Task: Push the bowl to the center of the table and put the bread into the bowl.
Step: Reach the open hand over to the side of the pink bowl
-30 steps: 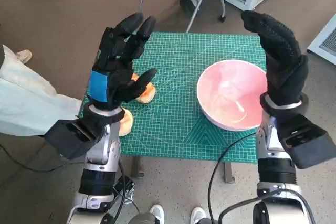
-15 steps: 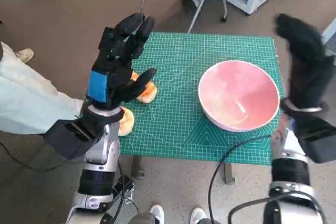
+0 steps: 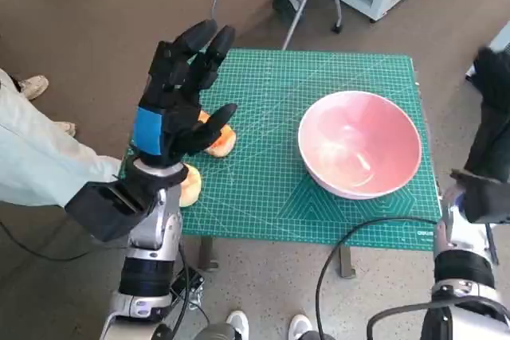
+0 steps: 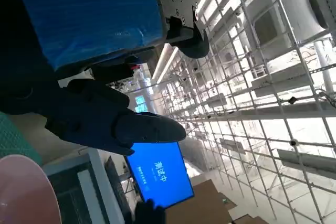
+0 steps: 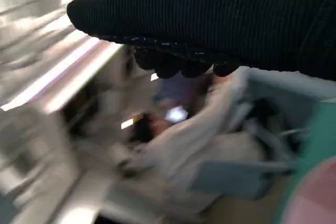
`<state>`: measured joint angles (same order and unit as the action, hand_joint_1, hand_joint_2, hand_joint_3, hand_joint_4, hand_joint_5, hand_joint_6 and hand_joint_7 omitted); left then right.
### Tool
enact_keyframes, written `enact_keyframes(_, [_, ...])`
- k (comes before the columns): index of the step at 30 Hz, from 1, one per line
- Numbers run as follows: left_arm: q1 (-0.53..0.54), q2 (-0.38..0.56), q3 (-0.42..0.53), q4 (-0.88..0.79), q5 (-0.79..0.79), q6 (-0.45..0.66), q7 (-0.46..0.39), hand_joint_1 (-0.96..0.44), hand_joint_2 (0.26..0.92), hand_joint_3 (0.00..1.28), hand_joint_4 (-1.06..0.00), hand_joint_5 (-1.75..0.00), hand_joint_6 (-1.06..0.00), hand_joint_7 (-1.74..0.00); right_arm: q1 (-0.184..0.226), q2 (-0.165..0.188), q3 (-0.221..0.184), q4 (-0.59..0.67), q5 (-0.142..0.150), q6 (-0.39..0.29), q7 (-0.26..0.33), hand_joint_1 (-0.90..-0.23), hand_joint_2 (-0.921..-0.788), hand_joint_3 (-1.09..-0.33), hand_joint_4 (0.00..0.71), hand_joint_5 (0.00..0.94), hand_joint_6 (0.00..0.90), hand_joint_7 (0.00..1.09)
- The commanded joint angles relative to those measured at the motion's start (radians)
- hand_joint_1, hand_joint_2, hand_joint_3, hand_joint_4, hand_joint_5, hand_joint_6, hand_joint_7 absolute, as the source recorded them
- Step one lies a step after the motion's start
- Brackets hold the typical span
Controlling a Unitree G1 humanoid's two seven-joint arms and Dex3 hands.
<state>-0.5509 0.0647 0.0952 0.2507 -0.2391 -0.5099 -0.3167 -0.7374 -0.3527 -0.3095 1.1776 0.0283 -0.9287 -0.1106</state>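
While pink bowl [image 3: 360, 154] sits right of table [image 3: 271, 205] centre, bread [image 3: 218, 141] left under my left hand [image 3: 177, 101], fingers spread, holding nothing. Right hand [image 3: 492, 121] off right edge, state unclear. Risk: hard sideways shove tips bowl.

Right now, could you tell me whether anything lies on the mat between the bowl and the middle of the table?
Nothing visible does. The pink bowl sits toward the table's right side, and the green mat between it and the center is bare; the bread lies further left.
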Motion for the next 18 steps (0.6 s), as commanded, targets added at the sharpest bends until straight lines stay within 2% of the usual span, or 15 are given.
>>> enact_keyframes(1, [-0.006, 0.001, 0.003, -0.001, -0.008, -0.001, -0.002, -0.32, 0.921, 0.24, -0.43, -0.01, -0.18, -0.66, 0.032, 0.023, -0.007, 0.071, 0.01, 0.086, -0.02, -0.472, -0.921, -0.805, 0.32, 0.001, 0.024, 0.7])
enact_keyframes(6, [-0.003, 0.005, 0.005, -0.008, -0.01, 0.004, -0.002, -0.32, 0.921, 0.24, -0.43, -0.01, -0.18, -0.66, 0.034, 0.059, -0.026, 0.101, 0.046, 0.15, -0.001, -0.495, -0.921, -0.805, 0.336, 0.007, 0.084, 0.65])
enact_keyframes(14, [0.009, 0.01, 0.006, -0.022, -0.008, 0.008, -0.001, -0.32, 0.921, 0.24, -0.44, -0.01, -0.18, -0.66, 0.035, 0.11, -0.026, 0.127, 0.055, 0.221, 0.007, -0.474, -0.921, -0.83, 0.342, 0.005, 0.139, 0.59])
enact_keyframes(18, [0.019, 0.016, 0.009, -0.029, -0.008, 0.006, -0.003, -0.32, 0.921, 0.23, -0.44, -0.01, -0.2, -0.63, 0.023, 0.134, -0.042, 0.135, 0.075, 0.266, 0.034, -0.478, -0.921, -0.842, 0.336, 0.002, 0.146, 0.58])
